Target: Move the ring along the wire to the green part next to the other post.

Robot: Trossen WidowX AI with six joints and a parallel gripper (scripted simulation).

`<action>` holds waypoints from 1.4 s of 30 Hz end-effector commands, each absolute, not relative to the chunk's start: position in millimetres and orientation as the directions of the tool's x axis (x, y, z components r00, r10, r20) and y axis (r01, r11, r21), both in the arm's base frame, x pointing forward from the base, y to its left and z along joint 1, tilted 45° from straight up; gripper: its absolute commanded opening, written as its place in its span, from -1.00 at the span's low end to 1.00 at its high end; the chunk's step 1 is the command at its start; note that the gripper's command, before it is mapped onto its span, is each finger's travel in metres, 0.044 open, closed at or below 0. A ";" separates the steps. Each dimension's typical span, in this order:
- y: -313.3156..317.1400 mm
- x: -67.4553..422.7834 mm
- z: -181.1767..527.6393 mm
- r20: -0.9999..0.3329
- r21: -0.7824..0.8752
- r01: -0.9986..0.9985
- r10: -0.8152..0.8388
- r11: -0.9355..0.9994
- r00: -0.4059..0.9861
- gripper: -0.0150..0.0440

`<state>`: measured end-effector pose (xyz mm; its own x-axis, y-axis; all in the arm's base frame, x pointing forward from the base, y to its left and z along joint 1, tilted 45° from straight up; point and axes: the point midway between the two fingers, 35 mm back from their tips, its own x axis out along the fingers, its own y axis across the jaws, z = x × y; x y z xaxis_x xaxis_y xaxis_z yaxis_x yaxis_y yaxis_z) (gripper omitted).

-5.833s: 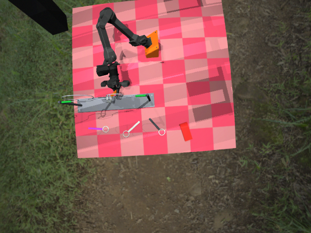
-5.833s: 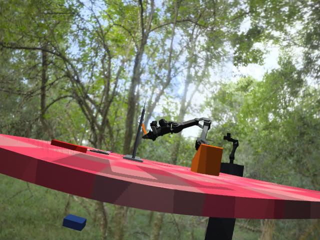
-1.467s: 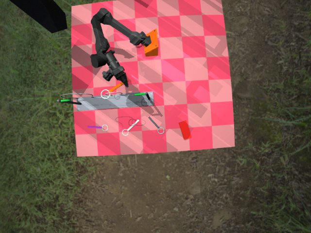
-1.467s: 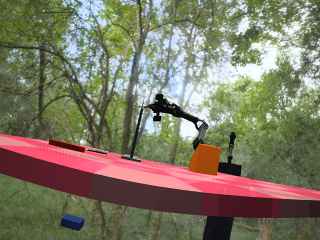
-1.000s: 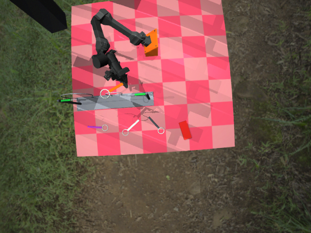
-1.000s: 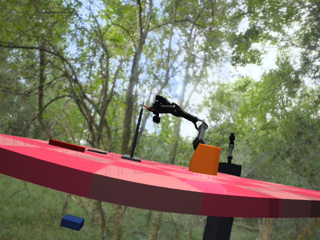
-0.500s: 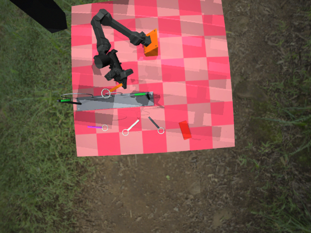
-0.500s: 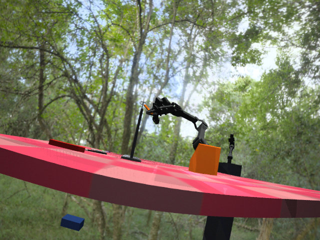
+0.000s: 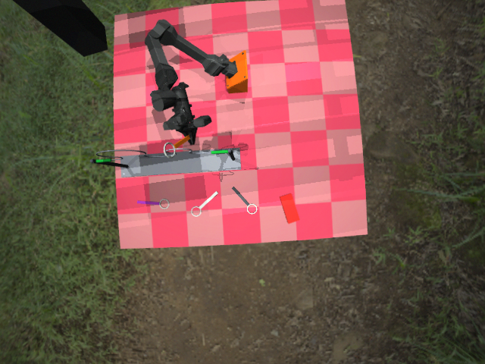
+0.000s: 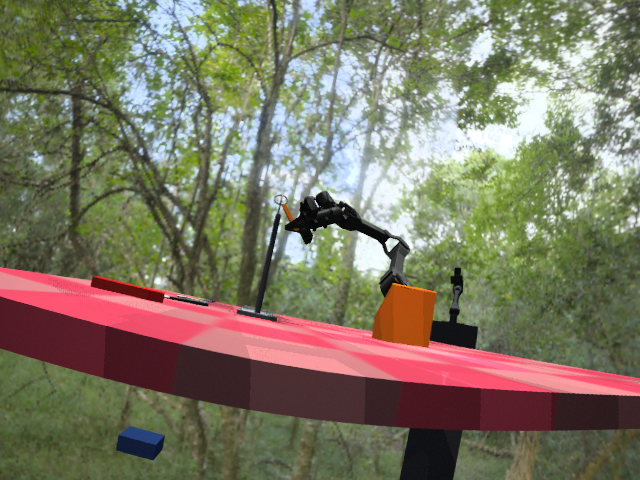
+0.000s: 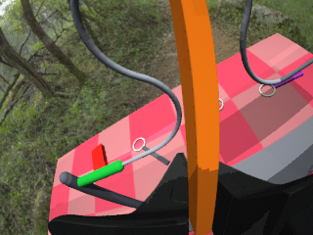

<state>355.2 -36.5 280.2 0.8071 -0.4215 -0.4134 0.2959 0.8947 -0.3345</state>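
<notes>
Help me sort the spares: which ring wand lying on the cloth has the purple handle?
The purple-handled wand is the leftmost of the three loose ones in the top view; the middle one has a white handle, the right one a dark grey one.

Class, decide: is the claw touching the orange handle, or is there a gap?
Touching. The wrist view shows the handle clamped between the claw's black fingers, no gap.

Tool [image 9: 190,137] clamped on handle [image 9: 180,142]
</notes>
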 end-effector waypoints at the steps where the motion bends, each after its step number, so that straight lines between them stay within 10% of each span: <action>1: -40.8 353.9 282.7 -0.389 -0.402 0.295 -0.453 0.867 0.802 -1.00; 42: -78.6 345.4 322.5 0.002 -0.966 0.172 -0.657 0.195 0.754 -1.00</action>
<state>347.2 -77.1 318.0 0.7575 -0.6523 -0.0271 0.1739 0.2416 -0.9547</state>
